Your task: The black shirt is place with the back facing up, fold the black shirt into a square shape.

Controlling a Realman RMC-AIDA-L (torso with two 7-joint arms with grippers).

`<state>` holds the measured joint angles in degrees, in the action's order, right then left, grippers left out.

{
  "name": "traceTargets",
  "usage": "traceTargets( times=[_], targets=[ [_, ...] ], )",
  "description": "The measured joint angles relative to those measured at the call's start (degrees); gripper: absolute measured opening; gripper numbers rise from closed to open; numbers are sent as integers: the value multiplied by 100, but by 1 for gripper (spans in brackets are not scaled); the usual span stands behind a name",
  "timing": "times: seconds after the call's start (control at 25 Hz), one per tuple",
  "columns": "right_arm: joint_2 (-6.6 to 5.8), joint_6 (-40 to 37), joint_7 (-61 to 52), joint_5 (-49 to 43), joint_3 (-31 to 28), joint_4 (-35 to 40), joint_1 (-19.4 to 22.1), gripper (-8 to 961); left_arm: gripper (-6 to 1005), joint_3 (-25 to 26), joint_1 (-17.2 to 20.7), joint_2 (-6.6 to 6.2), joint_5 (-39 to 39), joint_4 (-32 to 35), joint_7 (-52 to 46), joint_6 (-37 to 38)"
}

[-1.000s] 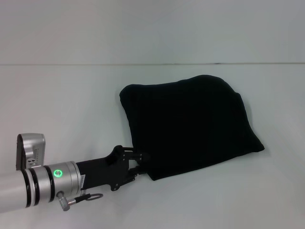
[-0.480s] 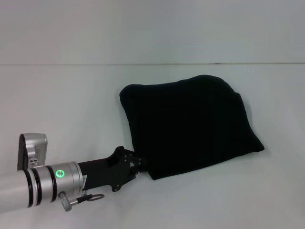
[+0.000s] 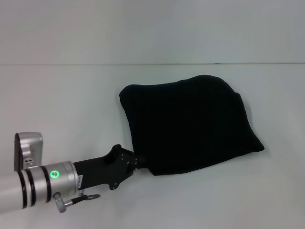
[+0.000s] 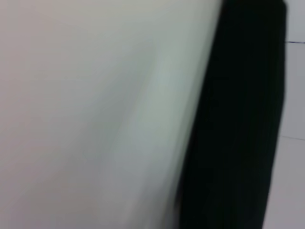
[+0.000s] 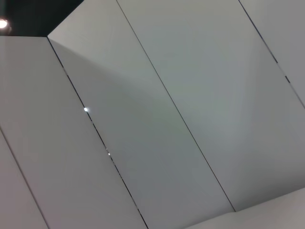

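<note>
Black shirt fabric lay on the white worktop, a little to the robot's right of the middle, already gathered into a compact, roughly four-sided bundle with rounded far corners and a slanting near edge. No sleeves or neckline showed, so the folding looked mostly done, though the shape was still skewed rather than truly square, and some tidying of the near edge seemed to be what was left. The left gripper sat low at the shirt's near corner on the robot's left, touching or just beside the cloth; from where I stood I could not tell whether its fingers were clenched on the hem or released, since black metal ran into black fabric. The left wrist camera saw only the shirt's edge against the worktop. The right arm was out of sight, its camera facing blank wall panels.
</note>
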<state>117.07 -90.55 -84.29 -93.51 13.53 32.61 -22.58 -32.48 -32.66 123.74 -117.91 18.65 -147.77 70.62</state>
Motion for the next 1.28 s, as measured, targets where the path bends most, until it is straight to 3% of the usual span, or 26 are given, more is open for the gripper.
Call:
traceTargets(
  times=[0.16,0.44,0.76,1.04,1.28],
  targets=[
    [0,-1,0,9,0,0,0,698,21,96,159,-100,1,165,60,231],
    [0,-7,0,35,0,0,0,698,22,132,285,-449,-196,332,42,555],
    [0,-30,-36,35,-1,0,4,698,22,286,317,-604,-597,611,-58,748],
    [0,-1,-54,35,-17,0,2,699,43,448,331,-645,-782,703,0,916],
    [0,12,-116,35,-17,0,-17,700,76,543,410,-754,-1178,1216,-41,1487]
  ],
)
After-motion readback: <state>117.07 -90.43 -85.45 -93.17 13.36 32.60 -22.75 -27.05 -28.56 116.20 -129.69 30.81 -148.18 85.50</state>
